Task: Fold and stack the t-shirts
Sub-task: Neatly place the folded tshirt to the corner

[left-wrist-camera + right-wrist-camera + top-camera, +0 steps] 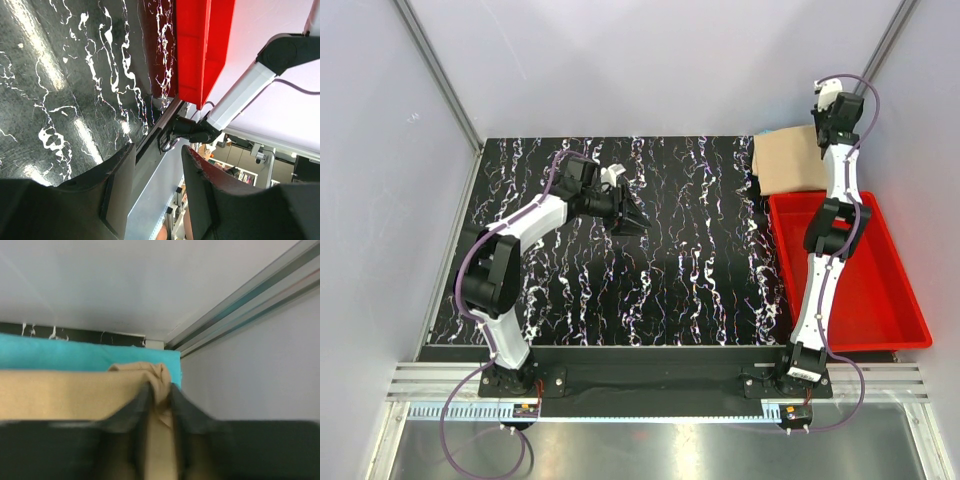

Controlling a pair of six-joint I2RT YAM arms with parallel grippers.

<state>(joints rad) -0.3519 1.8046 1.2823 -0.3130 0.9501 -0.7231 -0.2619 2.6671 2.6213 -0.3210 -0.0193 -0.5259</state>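
We see the tan t-shirt (788,162) folded into a flat rectangle at the table's 2 o'clock corner, just beyond the far end of the red plastic bin (880,300). The right gripper (160,391) is at the shirt's 3 o'clock edge. In the right wrist view its two dark fingers (141,405) are pressed close together on a small bunched ridge of tan cloth that rises between them. The cloth looks soft and matte, smooth across the fold and crumpled only at the pinch. Under it lies the cyan t-shirt (75,356), a bright flat band showing past the tan one's 12 o'clock side, its corner close to the pale wall and the aluminium frame rail (250,305).

The left gripper (632,222) is well apart from the shirts, above the table (700,260) just toward 12 o'clock from its centre. Its fingers (120,185) stand spread with nothing between them. The tabletop is glossy black with white marble-like veins. The bin is smooth, shiny red plastic with straight walls, and the white right arm (820,280) crosses above it.
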